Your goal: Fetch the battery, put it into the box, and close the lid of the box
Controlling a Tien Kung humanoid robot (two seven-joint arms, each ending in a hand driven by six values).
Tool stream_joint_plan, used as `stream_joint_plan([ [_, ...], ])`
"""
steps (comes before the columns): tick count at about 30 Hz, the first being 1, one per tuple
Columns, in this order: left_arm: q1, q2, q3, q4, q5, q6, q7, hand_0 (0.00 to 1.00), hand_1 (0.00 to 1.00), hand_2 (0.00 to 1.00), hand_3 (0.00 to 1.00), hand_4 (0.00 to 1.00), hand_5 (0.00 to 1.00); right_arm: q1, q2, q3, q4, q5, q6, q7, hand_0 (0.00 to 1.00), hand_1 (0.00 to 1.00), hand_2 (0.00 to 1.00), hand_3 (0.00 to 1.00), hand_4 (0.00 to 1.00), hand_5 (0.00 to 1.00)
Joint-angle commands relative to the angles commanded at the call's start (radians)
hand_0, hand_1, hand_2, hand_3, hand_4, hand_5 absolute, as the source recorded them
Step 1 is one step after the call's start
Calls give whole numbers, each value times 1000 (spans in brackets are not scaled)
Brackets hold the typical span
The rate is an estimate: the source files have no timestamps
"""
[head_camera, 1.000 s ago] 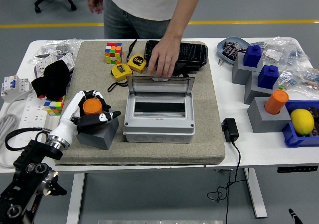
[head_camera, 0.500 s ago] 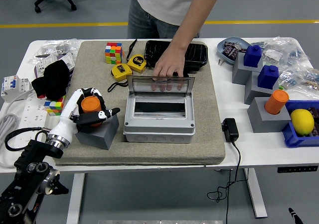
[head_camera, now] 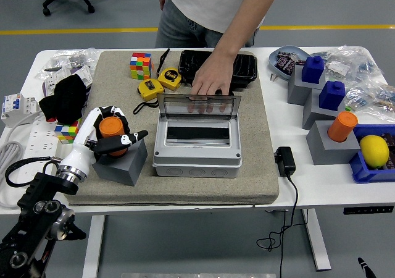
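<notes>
The left robot hand (head_camera: pixel 113 136) has its fingers wrapped around the orange battery (head_camera: pixel 112 128) atop a grey block (head_camera: pixel 123 164), while to its right a person's hand (head_camera: pixel 210 80) holds the grey box (head_camera: pixel 197 148) lid (head_camera: pixel 199 106) upright.

Matt grey plastic box (head_camera: pixel 196 151), clear glossy lid (head_camera: pixel 197 107), rough felt-like beige mat (head_camera: pixel 259 136), smooth white table (head_camera: pixel 321 179)

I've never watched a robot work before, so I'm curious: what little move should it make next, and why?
Probably lift the orange battery straight up off its grey block. The left robot hand already has its fingers wrapped around the battery, and the grey box beside it stands open, a person's hand holding its lid up.
</notes>
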Motion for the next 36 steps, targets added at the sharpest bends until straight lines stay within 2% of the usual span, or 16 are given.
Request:
stream_joint_plan([
  [4,-1,0,2,-3,-14,29,-9,113,61,68,50,998,17,1,0,0,0,1,0,1,814,723,731,774,998,988],
  [5,-1,0,3,-4,-17,38,-12,92,16,44,38,998,16,1,0,0,0,1,0,1,814,722,731,773,998,987],
  [9,-4,8,12,-20,-29,100,-30,92,16,44,38,998,16,-1,1,0,0,0,0,0,814,722,731,773,998,987],
  [13,-8,20,23,-51,-12,162,-43,60,2,24,32,994,39,-1,0,1,0,-2,0,-1,814,723,731,774,998,987],
  [16,-12,29,35,-72,-5,190,-50,60,2,24,32,994,39,0,-1,0,0,-2,0,-1,814,723,731,774,998,987],
  [20,-20,45,58,-99,58,233,-48,46,2,17,27,987,55,0,-2,2,0,-4,0,-2,813,723,731,774,998,987],
  [25,-35,78,120,-140,242,292,-28,46,2,16,26,986,66,0,-4,3,0,-6,0,-3,814,722,731,775,998,987],
  [31,-62,103,197,-187,468,333,6,50,2,19,27,988,75,0,-6,3,0,-6,0,-2,814,722,731,774,998,988],
  [36,-107,125,320,-191,628,363,30,51,2,19,25,991,86,2,-7,3,0,-4,0,-3,815,722,731,774,998,988],
])
